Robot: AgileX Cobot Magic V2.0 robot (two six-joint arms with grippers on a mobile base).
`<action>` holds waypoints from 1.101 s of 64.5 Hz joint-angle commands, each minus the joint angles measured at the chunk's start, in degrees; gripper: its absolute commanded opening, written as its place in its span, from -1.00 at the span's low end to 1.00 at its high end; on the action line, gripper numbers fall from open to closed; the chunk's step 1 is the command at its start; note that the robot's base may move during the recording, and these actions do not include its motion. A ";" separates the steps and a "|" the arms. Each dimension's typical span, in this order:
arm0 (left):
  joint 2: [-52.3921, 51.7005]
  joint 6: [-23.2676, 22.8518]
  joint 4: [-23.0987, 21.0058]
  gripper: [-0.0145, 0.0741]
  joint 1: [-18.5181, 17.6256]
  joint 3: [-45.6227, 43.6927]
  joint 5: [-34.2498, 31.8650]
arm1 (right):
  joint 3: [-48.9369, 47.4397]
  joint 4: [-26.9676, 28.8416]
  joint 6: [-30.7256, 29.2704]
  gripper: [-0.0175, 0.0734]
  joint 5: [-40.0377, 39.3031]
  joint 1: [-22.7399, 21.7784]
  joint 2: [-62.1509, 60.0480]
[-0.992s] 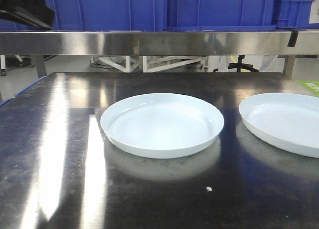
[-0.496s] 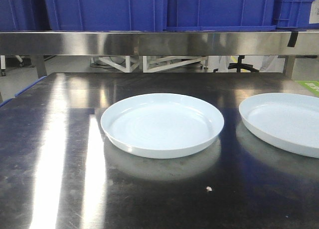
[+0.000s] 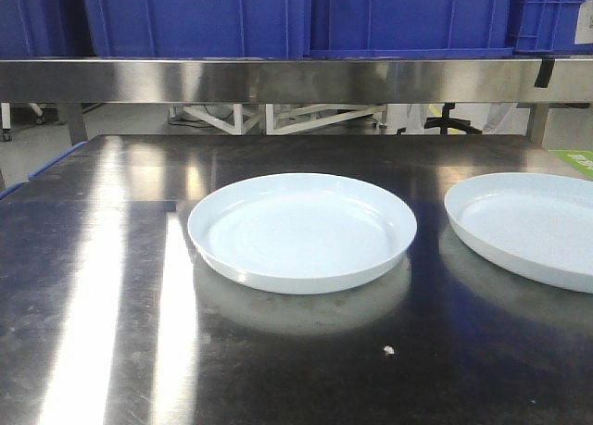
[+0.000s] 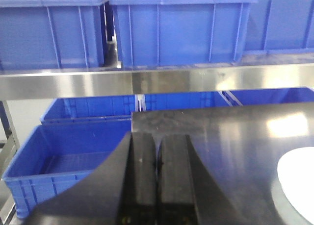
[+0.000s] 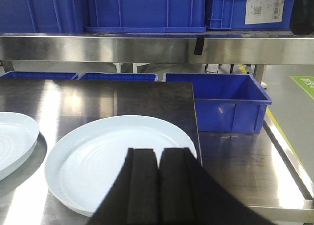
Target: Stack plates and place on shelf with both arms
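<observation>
While unstacked, centre plate (image 3: 301, 231) and right-edge plate (image 3: 528, 226) lie apart, seemingly one per arm. Closed, empty: left tool (image 4: 158, 176), right tool (image 5: 158, 186).

Layout on the table (image 3: 93, 286), front view:
First plate (image 3: 301, 231) sits mid-frame; second plate (image 3: 528, 226) lies to its right, apart, cut by the right frame edge. Shelf (image 3: 278, 80) runs across the upper frame behind both, bins (image 3: 195, 18) on top. Right wrist view: lower bin (image 5: 218, 100) right of the table.
</observation>
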 commanded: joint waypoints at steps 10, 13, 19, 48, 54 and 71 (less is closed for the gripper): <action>-3.50 -0.09 0.12 -0.49 0.06 -2.00 0.45 | -0.03 -0.04 -0.32 -0.51 -5.30 -0.13 -0.93; -3.91 -0.09 0.12 -0.49 0.06 -2.00 0.45 | -0.03 -0.04 -0.32 -0.51 -5.30 -0.13 -0.93; -4.16 -0.09 0.12 -0.49 0.06 -2.00 0.45 | -0.03 -0.04 -0.32 -0.51 -5.30 -0.13 -0.93; -4.16 -0.09 0.12 -0.49 0.06 -2.00 0.45 | -0.56 1.05 0.59 -0.51 -4.37 -0.03 -0.93; -4.16 -0.09 0.12 -0.49 0.06 -2.00 0.45 | -2.51 2.36 0.59 -0.51 1.09 -0.03 0.10; -4.16 -0.09 0.12 -0.49 0.06 -2.00 0.45 | -9.63 8.60 1.23 -0.51 5.15 -0.08 13.36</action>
